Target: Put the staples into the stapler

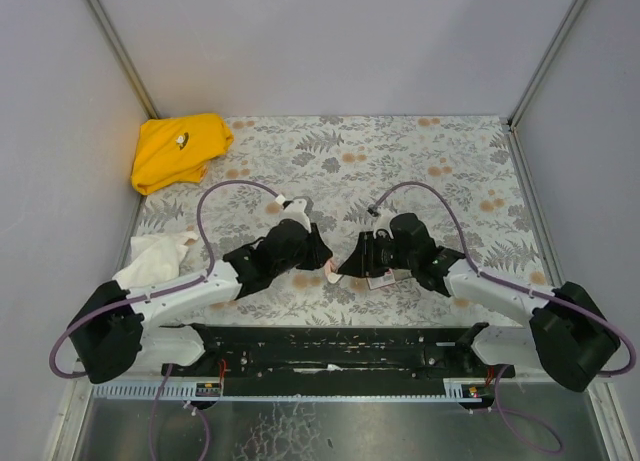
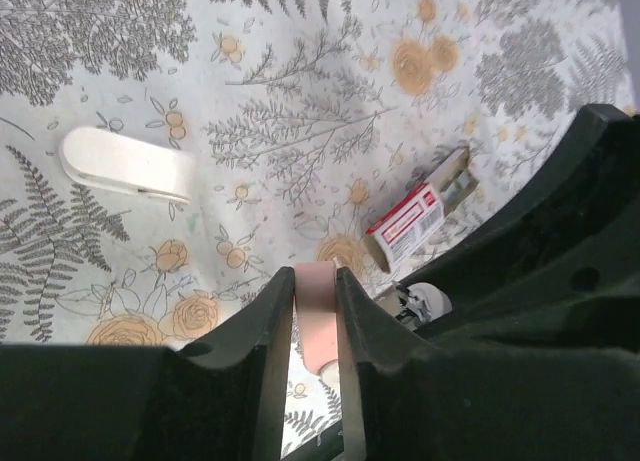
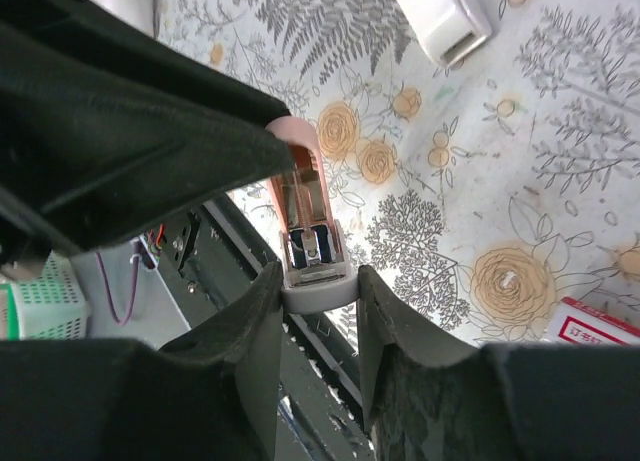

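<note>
Left arm, right arm: white links, black joints, purple cables; left pincer, right pincer matte black.

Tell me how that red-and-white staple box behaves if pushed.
The red-and-white cardboard staple box lies flat on the floral cloth, so it would probably slide, not roll. Its grey tray sticks out, so a push might move that instead.

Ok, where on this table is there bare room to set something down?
Free: the far tablecloth from the yellow rag to the right wall. Crowded: the centre, where left gripper and right gripper meet at the stapler by the staple box; white rag at the left edge.
</note>
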Robot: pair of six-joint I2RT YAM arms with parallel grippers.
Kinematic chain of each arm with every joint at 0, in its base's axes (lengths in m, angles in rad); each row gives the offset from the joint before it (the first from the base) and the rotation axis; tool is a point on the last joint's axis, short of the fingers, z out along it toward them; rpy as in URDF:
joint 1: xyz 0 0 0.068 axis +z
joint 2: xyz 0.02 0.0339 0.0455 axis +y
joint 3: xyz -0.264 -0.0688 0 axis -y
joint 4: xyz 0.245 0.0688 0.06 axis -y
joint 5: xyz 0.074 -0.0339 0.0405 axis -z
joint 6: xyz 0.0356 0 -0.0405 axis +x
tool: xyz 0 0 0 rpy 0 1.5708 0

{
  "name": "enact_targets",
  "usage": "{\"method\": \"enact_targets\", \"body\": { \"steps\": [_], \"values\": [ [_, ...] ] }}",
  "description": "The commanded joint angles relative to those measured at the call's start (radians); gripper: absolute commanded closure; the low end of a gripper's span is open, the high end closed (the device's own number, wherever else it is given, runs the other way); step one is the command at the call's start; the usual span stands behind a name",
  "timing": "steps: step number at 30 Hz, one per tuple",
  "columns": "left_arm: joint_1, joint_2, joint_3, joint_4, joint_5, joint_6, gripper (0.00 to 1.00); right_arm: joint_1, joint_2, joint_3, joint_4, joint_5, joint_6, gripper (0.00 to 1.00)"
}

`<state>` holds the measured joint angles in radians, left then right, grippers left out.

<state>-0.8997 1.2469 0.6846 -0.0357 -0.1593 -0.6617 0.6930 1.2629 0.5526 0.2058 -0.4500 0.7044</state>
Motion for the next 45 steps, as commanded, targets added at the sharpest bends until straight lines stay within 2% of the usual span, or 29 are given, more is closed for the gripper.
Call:
{"method": "enact_targets", "body": {
  "steps": [1,7,14,20,24,27,31,33,36,41,45],
  "values": [
    [0.077,-0.042,-0.015,0.025,0.058,-0.018,0.85,-0.001,-0.104,0.051,-0.105,0.092,-0.12,1.0],
    [0.144,-0.09,-0.005,-0.061,0.089,-0.016,0.77,-0.001,-0.263,0.049,-0.166,0.12,-0.231,1.0],
    [0.17,-0.186,-0.081,-0.071,0.14,-0.075,0.67,-0.001,-0.457,0.004,-0.185,0.169,-0.294,1.0],
    [0.174,-0.241,-0.015,-0.11,0.183,-0.077,0.42,-0.001,-0.521,-0.035,-0.175,0.181,-0.312,1.0],
    [0.179,-0.242,0.048,-0.144,0.186,-0.082,0.34,-0.001,-0.533,-0.101,-0.073,0.273,-0.301,1.0],
    [0.19,-0.241,0.066,-0.155,0.189,-0.075,0.26,-0.001,-0.507,-0.142,0.047,0.352,-0.317,1.0],
    [0.224,-0.256,0.075,-0.19,0.188,-0.048,0.14,-0.001,-0.438,-0.241,0.318,0.487,-0.353,1.0],
    [0.241,-0.284,0.073,-0.218,0.166,-0.032,0.09,-0.001,-0.362,-0.275,0.482,0.571,-0.387,1.0],
    [0.262,-0.321,0.077,-0.255,0.127,0.002,0.02,-0.001,-0.234,-0.253,0.57,0.691,-0.453,1.0],
    [0.312,-0.329,0.158,-0.354,0.164,0.109,0.0,-0.001,-0.045,-0.219,0.723,0.794,-0.52,1.0],
    [0.349,-0.334,0.241,-0.435,0.16,0.232,0.0,-0.003,0.096,-0.181,0.798,0.817,-0.548,1.0]
  ]
}}
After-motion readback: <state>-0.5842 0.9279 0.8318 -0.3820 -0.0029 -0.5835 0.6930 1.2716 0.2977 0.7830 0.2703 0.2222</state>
